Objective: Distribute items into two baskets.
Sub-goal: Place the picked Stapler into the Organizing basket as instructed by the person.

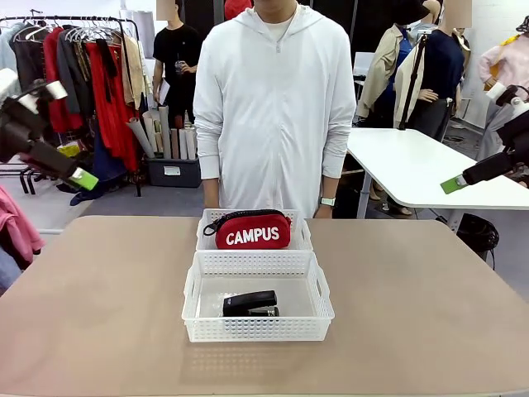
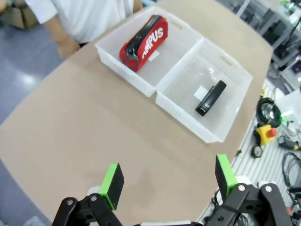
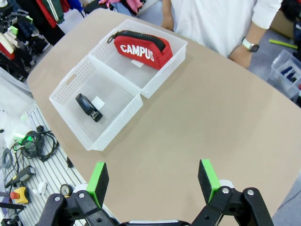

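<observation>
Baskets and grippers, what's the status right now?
Left gripper and right gripper open, empty, raised. Red CAMPUS pouch in far basket, black stapler in near basket. Nothing blocking.

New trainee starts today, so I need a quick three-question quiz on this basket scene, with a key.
1. True or false: the red pouch and the black stapler share one basket.
2. Which basket holds the stapler: A) near basket B) far basket
3. Fill in: both the left gripper and right gripper are ____ and hold nothing.

Key: 1 false; 2 A; 3 open.
</observation>
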Motion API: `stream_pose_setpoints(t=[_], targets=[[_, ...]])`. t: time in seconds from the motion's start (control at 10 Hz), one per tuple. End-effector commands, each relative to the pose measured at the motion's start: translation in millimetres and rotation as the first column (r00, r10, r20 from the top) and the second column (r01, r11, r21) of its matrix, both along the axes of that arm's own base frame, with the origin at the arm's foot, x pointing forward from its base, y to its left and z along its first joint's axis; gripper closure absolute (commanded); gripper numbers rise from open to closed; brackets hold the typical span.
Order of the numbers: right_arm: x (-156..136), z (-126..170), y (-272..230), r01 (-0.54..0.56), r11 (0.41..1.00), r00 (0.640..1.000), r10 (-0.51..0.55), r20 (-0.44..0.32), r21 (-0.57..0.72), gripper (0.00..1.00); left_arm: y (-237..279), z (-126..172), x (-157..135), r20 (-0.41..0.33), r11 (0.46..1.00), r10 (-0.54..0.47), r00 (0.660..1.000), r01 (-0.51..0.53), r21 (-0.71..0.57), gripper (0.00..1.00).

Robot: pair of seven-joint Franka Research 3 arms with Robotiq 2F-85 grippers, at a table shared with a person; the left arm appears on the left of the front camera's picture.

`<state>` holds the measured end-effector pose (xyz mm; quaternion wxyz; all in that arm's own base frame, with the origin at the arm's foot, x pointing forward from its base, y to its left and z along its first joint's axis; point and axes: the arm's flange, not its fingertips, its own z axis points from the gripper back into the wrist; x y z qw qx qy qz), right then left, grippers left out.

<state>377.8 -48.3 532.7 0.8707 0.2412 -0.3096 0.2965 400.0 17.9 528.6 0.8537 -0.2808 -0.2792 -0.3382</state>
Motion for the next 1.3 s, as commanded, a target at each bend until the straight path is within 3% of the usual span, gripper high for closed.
stream_pose_setpoints(t=[0.0, 0.3, 1.2], targets=[[-0.2, 0.8, -0.2, 0.001, 1.000, 1.000, -0.001, 0.002, 0.002, 0.00, 21.2, -11.5, -7.4, 0.049, 0.995, -0.008, 0.999, 0.013, -0.095, 0.00], [-0.2, 0.8, -0.2, 0.001, 1.000, 1.000, -0.001, 0.002, 0.002, 0.00, 20.4, -7.8, -9.4, 0.091, 0.993, -0.029, 0.995, 0.039, -0.108, 0.00], [-0.2, 0.8, -0.2, 0.001, 1.000, 1.000, -0.001, 0.002, 0.002, 0.00, 26.2, -10.5, -8.5, 0.064, 0.996, -0.004, 0.998, 0.010, -0.089, 0.00]])
